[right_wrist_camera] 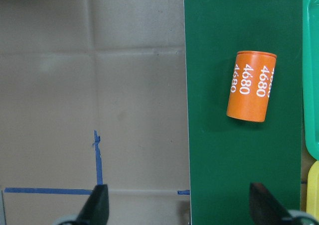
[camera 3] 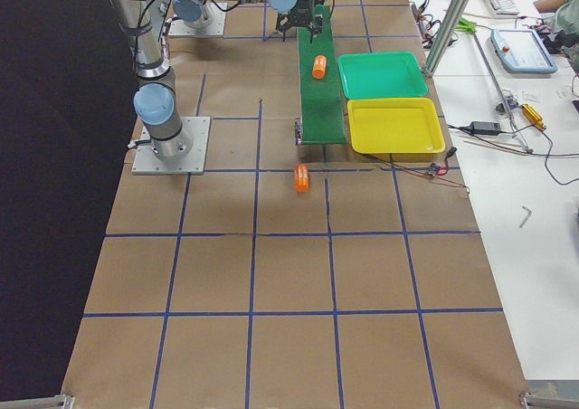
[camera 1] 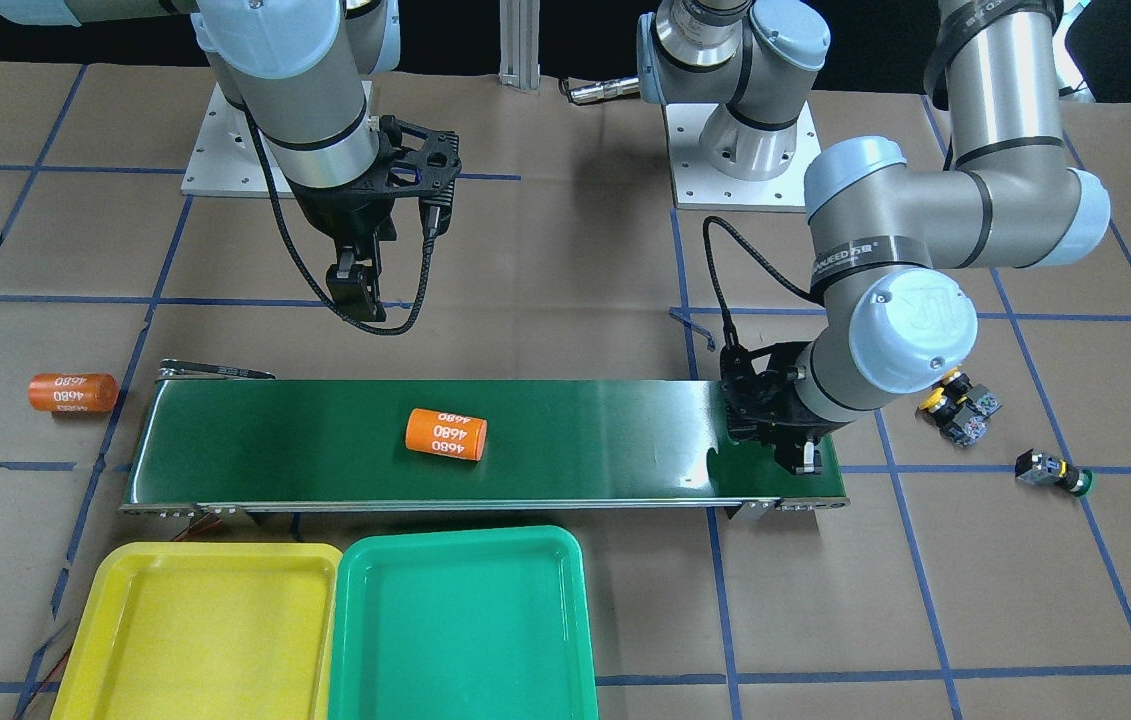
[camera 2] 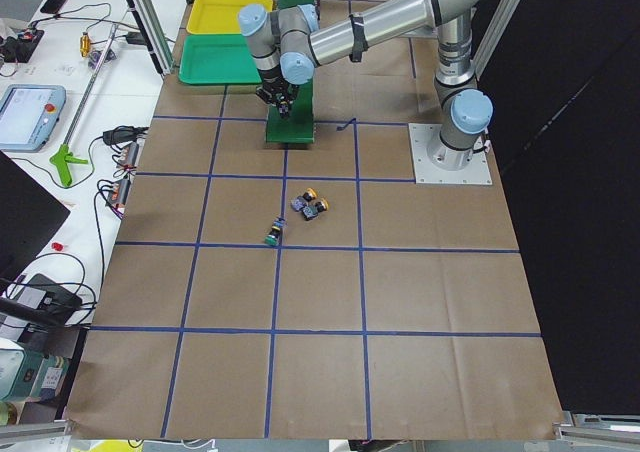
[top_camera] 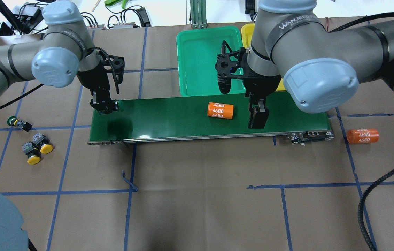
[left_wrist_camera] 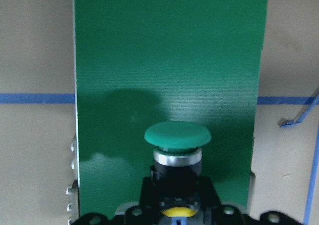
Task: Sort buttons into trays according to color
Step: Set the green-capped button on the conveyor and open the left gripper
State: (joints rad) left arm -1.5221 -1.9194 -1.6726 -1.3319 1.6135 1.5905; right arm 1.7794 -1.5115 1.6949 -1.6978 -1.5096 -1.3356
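Pincer on the left arm (top_camera: 108, 105) is gripping a green button (left_wrist_camera: 177, 135) by its body over the end of the belt (top_camera: 183, 122) nearest the bench's (top_camera: 200, 167) left edge, likely for carrying toward the green tray (top_camera: 200, 38). The right pincer (top_camera: 257, 116) is hanging open beside an orange cylinder (top_camera: 220, 110).

Orange cylinder (top_camera: 221, 110) on conveyor belt (top_camera: 169, 118): I read "4680", repeated.
Second orange cylinder (top_camera: 362, 136), off the belt: "4680" again.
Right arm (top_camera: 292, 21): I make out "WANJEED".

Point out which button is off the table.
The green-capped button in the left claw, over the belt; the other three lie on the paper.
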